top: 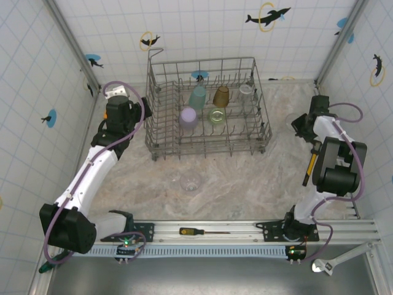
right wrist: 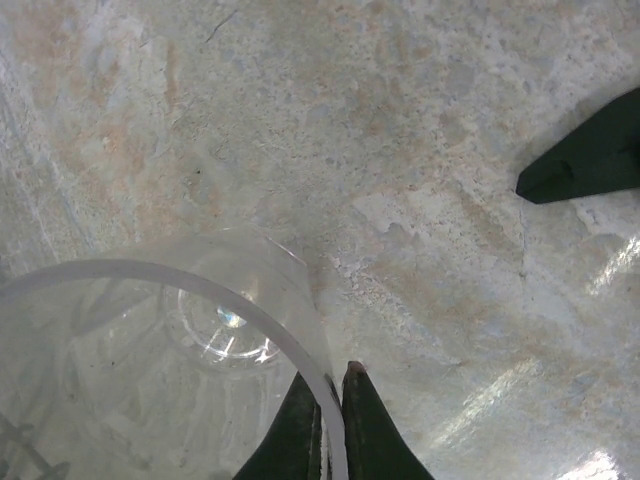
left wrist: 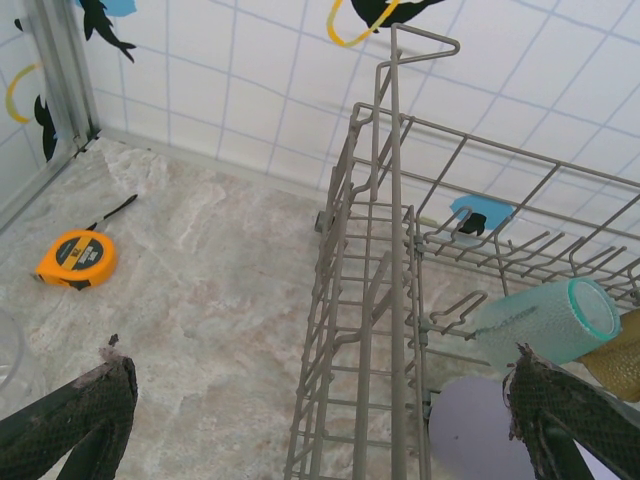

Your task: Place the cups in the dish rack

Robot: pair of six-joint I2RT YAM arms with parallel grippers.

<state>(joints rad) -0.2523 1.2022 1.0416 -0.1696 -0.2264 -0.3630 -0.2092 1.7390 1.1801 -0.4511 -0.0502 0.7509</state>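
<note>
Grey wire makes up the dish rack (top: pixel 161 132), which sits at the back of the table (top: pixel 245 184) when seen from above. A lavender cup (top: pixel 188 117), a teal cup (top: pixel 198 96), an amber cup (top: pixel 221 95) and a pale green cup (top: pixel 217 115) are inside it. The left gripper (top: pixel 142 106) is by the rack's left side. The right gripper (top: pixel 297 125) is off to its right. The left wrist camera shows its fingers (left wrist: pixel 80 415) wide apart, with the rack's wall between them. The right wrist camera shows its fingers (right wrist: pixel 365 425) squeezed onto the rim of a clear cup (right wrist: pixel 120 380), which stands upright on the table.
</note>
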